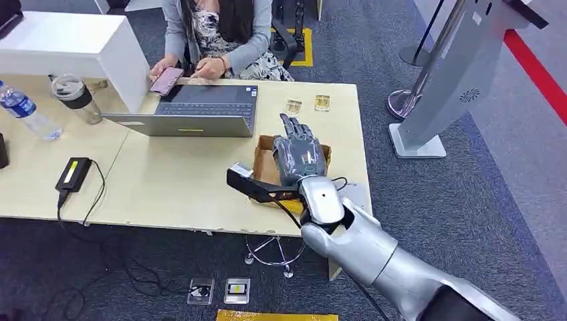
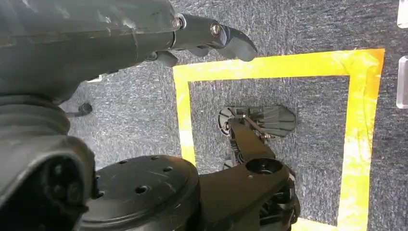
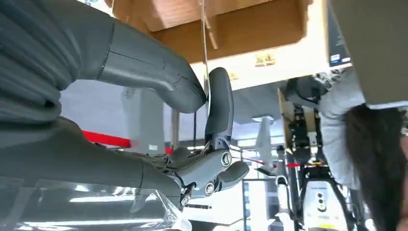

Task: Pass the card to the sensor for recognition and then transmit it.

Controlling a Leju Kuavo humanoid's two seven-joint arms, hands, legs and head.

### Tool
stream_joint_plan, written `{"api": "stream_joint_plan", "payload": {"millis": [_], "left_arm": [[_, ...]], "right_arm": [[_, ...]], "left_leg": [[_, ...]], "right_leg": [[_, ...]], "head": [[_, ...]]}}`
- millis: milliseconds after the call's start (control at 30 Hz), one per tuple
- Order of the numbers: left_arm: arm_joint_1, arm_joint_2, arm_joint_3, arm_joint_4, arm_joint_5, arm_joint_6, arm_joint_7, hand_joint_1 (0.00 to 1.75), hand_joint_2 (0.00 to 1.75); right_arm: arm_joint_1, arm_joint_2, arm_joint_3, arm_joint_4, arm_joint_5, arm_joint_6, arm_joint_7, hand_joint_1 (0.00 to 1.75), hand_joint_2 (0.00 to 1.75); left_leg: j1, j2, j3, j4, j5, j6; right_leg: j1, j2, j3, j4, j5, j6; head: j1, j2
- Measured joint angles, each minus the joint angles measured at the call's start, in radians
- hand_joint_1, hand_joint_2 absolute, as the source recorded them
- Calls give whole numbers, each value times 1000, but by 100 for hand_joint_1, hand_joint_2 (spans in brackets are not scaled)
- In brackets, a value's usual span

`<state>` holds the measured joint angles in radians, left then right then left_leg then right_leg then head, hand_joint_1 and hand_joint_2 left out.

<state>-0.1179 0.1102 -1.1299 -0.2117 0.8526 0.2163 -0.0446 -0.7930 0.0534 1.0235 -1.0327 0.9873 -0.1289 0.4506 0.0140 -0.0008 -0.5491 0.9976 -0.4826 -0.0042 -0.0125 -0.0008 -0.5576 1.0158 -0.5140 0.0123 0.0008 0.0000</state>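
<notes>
My right hand (image 1: 299, 155) reaches over an open cardboard box (image 1: 264, 160) near the table's right front edge, fingers pointing away from me. In the right wrist view the thumb (image 3: 159, 79) and a dark finger (image 3: 219, 103) meet on a thin clear card (image 3: 204, 45), seen edge-on below the box's brown cardboard (image 3: 226, 29). Two more clear card sleeves (image 1: 308, 104) lie on the table beyond the box. A grey sensor stand (image 1: 461, 87) rises from the carpet to the right of the table. My left hand (image 2: 211, 36) hangs over the floor, holding nothing.
A person (image 1: 217, 33) sits across the table with a phone (image 1: 166, 79), behind an open laptop (image 1: 194, 110). A black adapter (image 1: 73, 174), a cup (image 1: 75, 97) and a water bottle (image 1: 25, 110) stand at the left. Two card sleeves (image 1: 218, 291) lie on the floor by yellow tape (image 2: 358, 139).
</notes>
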Motion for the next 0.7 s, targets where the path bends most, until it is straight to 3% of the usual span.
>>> {"api": "stream_joint_plan", "payload": {"millis": [333, 700], "left_arm": [[0, -3, 0, 0, -2, 4, 0, 0, 0], [-2, -8, 0, 0, -25, -16, -8, 0, 0]], "right_arm": [[-61, 38, 0, 18, -24, -69, -14, 175, 175], [-92, 48, -4, 48, 8, -71, 9, 175, 175]], "left_leg": [[0, 0, 0, 0, 0, 0], [0, 0, 0, 0, 0, 0]], "right_leg": [[0, 0, 0, 0, 0, 0], [0, 0, 0, 0, 0, 0]], "head": [[0, 0], [0, 0]]}}
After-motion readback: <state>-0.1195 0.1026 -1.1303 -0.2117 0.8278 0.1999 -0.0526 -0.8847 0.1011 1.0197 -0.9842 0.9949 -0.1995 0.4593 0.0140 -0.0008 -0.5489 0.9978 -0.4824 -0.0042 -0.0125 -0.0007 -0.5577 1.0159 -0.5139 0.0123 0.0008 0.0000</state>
